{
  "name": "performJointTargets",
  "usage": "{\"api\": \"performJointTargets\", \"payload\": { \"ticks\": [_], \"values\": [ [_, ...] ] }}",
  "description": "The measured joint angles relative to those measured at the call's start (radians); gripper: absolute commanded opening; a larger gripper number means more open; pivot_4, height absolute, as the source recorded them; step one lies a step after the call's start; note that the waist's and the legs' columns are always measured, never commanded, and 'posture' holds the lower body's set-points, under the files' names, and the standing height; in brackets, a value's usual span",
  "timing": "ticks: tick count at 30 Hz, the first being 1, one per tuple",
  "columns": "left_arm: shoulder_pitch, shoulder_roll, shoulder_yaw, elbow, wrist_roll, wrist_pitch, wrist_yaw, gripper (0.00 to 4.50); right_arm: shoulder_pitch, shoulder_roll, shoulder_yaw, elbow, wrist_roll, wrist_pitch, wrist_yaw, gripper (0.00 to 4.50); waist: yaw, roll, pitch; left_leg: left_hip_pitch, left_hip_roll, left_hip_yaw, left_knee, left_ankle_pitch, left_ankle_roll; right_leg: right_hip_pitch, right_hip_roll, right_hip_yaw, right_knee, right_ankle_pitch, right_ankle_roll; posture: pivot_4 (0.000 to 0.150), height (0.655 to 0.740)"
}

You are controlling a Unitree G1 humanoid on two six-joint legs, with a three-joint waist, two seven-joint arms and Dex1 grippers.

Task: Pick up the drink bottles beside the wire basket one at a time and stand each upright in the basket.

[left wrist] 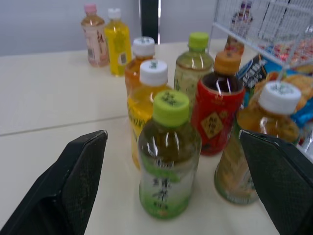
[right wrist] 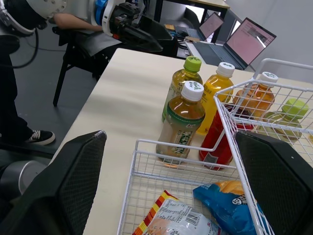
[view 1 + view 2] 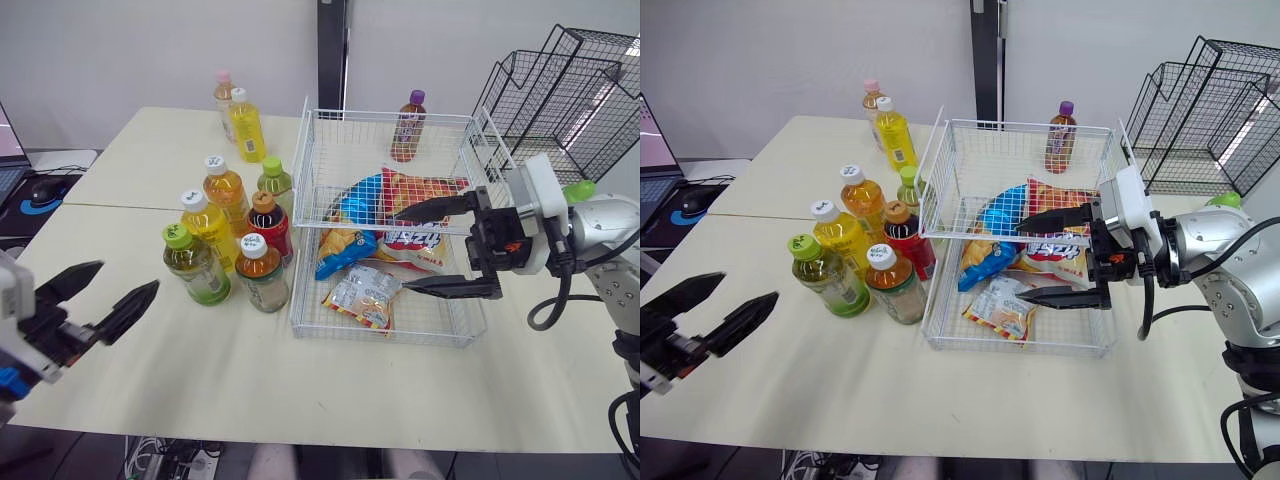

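Note:
The white wire basket [image 3: 380, 336] sits mid-table with snack bags in it. Several drink bottles stand upright in a cluster on its left: a green-capped tea bottle [image 3: 195, 265], a white-capped amber one [image 3: 262, 273], a red one [image 3: 268, 226] and yellow ones [image 3: 210, 226]. Two more bottles [image 3: 240, 118] stand farther back. A purple-capped bottle [image 3: 407, 127] stands at the basket's far rim, seemingly behind it. My left gripper [image 3: 128, 277] is open, low and short of the cluster; the green-capped bottle [image 1: 167, 156] lies ahead between its fingers. My right gripper [image 3: 401, 248] is open over the basket's snacks.
Snack bags [image 3: 400, 228] cover much of the basket floor. A black wire rack [image 3: 560, 90] stands at the back right. A mouse [image 3: 45, 188] lies beyond the table's left edge. Laptops [image 2: 254, 41] and a person's leg and shoe [image 2: 41, 137] show off the table's left side.

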Motion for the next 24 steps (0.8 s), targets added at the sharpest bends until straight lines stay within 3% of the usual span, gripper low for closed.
{"api": "performJointTargets", "payload": {
  "ticks": [9,16,24],
  "values": [
    [-0.153,-0.024,-0.195,-0.038,0.062,0.045,0.331,4.50,-0.005,-0.002,-0.002,0.000,-0.018,0.003,0.021,4.49,-0.001,0.000,0.000,0.000,-0.001,-0.001,0.000,0.000,0.000,0.000,0.006,0.001,0.000,0.000,0.000,0.150,0.7268],
    [-0.251,-0.021,-0.376,0.007,0.155,0.064,0.398,4.50,-0.018,-0.001,-0.003,-0.004,-0.026,0.011,0.020,4.49,0.002,0.000,0.000,0.000,-0.001,-0.001,0.000,0.000,0.000,0.001,0.007,0.002,0.000,0.000,0.000,0.150,0.7268],
    [-0.273,-0.030,-0.443,0.043,0.254,0.058,0.399,4.50,-0.017,-0.004,-0.003,-0.005,-0.028,0.026,0.024,4.49,0.001,0.000,0.000,0.000,-0.001,-0.001,0.000,0.000,0.000,0.000,0.009,0.002,0.000,0.000,0.000,0.150,0.7268]
  ]
}}
